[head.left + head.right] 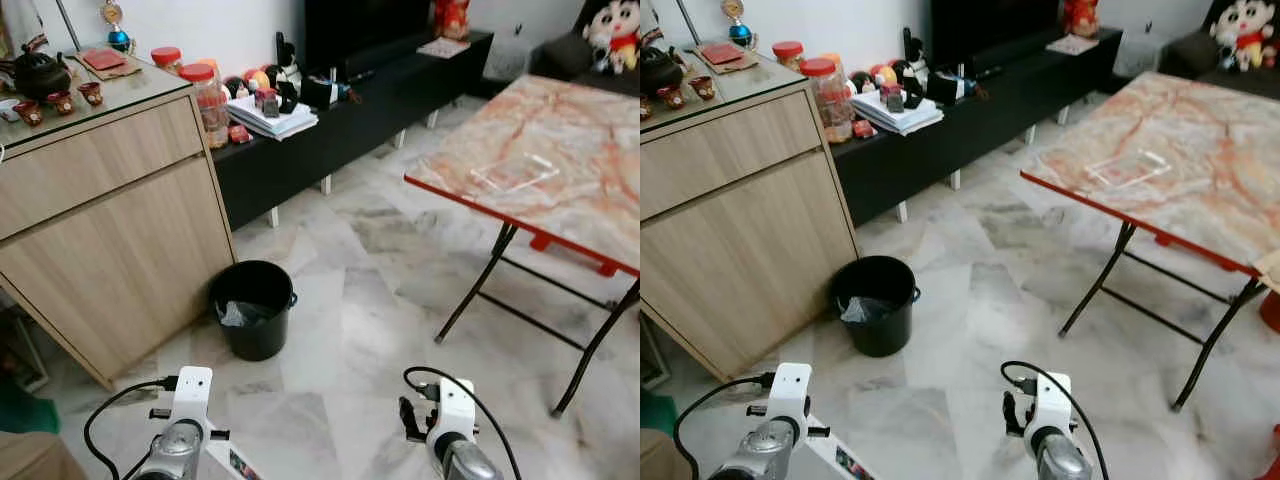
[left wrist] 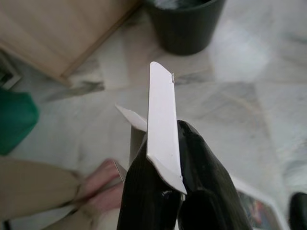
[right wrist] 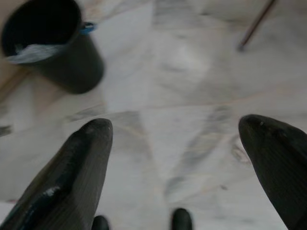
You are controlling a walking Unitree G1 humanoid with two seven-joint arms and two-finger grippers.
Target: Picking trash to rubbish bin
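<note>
1. Left gripper (image 2: 165,167): its black fingers are pressed together on a flat white piece of card (image 2: 163,124), which sticks out past the fingertips above the marble floor (image 2: 249,96).
2. Right gripper (image 3: 175,143): its fingers are spread wide apart with nothing between them, over bare floor.
3. Black rubbish bin (image 1: 253,308): stands on the floor ahead of both arms, just beside the wooden cabinet (image 1: 110,240); a crumpled pale liner or wrapper (image 1: 238,314) lies inside.
4. Folding surface (image 1: 560,160): marble-patterned top with a red edge, on thin black legs, to the robot's right, well apart from the bin; a clear flat item (image 1: 515,172) lies on it.
5. Low black shelf unit (image 1: 380,95): carries jars, papers and small items too small to identify.
6. Unclear: a blurred pinkish shape (image 2: 98,184) and a green object (image 2: 17,122) beneath the left gripper.
</note>
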